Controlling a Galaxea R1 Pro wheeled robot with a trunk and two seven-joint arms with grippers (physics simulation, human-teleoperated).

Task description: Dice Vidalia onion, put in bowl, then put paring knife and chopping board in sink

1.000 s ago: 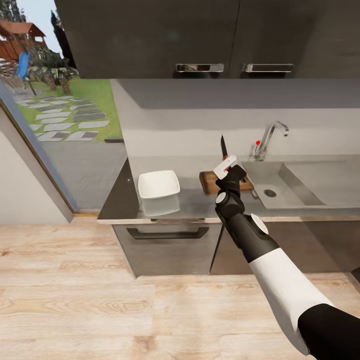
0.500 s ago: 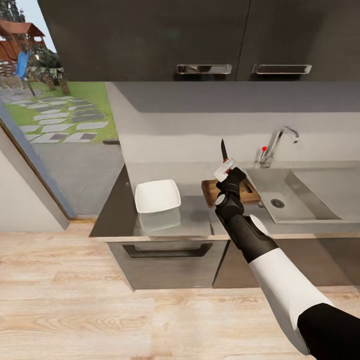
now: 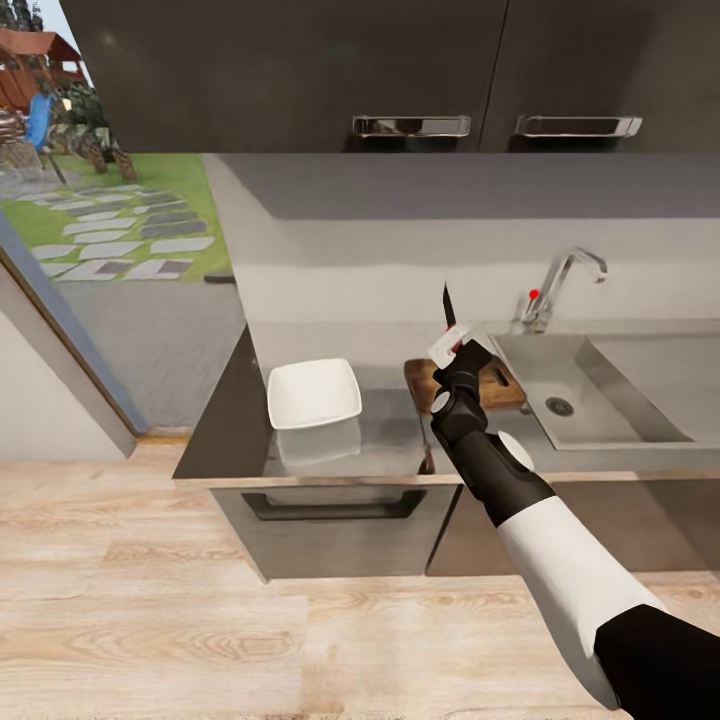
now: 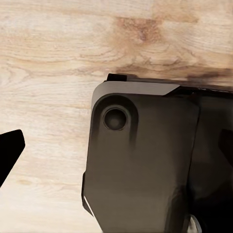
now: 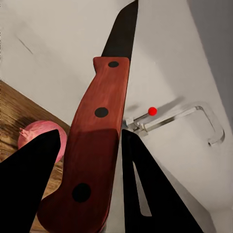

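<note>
paring knife (image 5: pixel 99 145) clamped by its red handle in the right gripper (image 5: pixel 90 160), dark fingers pressed on either side of the handle. blade points up, seen in head view (image 3: pixel 448 305) standing above the chopping board (image 3: pixel 422 376). taking the board as landmark: the vidalia onion (image 5: pixel 41 136) sits on it, pinkish and whole, just beside the knife handle in the right wrist view. the white square bowl (image 3: pixel 314 392) rests on the countertop (image 3: pixel 225 440) on the robot's left of the board, apart from it. the sink (image 3: pixel 600 405) lies directly on the board's other side, board edge close to the basin rim; the faucet (image 3: pixel 560 285) and its red-knobbed lever (image 3: pixel 533 294) stand behind the basin, beyond the board's far corner. dark cabinets hang above the board, dark drawer fronts below the counter. wood floor (image 4: pixel 53 73) in left wrist view, with a dark robot body part across it; left gripper's state cannot be told.
</note>
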